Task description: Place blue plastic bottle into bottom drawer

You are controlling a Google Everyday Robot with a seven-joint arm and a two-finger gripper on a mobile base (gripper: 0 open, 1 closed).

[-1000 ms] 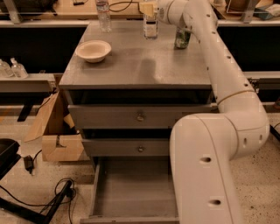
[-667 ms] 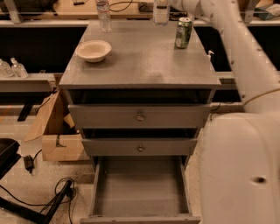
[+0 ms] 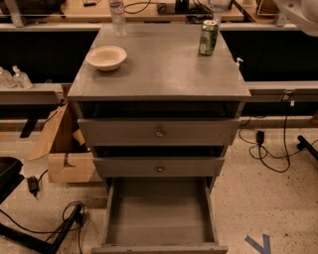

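- Grey bench [image 3: 159, 74] is standing mid-frame in the camera view, carrying three drawers in its front.
- The bottom drawer [image 3: 160, 213] is sitting pulled out toward the camera, showing its plain grey inside.
- The two upper drawers [image 3: 159, 133] are sitting shut, each bearing a round knob.
- A green drink can [image 3: 208, 37] is standing upright near the bench's far right corner. A cream bowl [image 3: 106, 57] is resting toward the far left, and a clear bottle [image 3: 118, 17] is standing behind it at the far edge.
- The blue plastic bottle [image 3: 219, 4] is showing only as a pale translucent end cut by the top edge, just behind the can and well apart from the bottom drawer.
- A white robot arm [image 3: 300, 12] is crossing the top right corner. The end effector is lying beyond the frame's top edge, closed, though I cannot see whether it is clamped on anything.
- A cardboard box [image 3: 64, 149] is sitting on the floor left of the bench.
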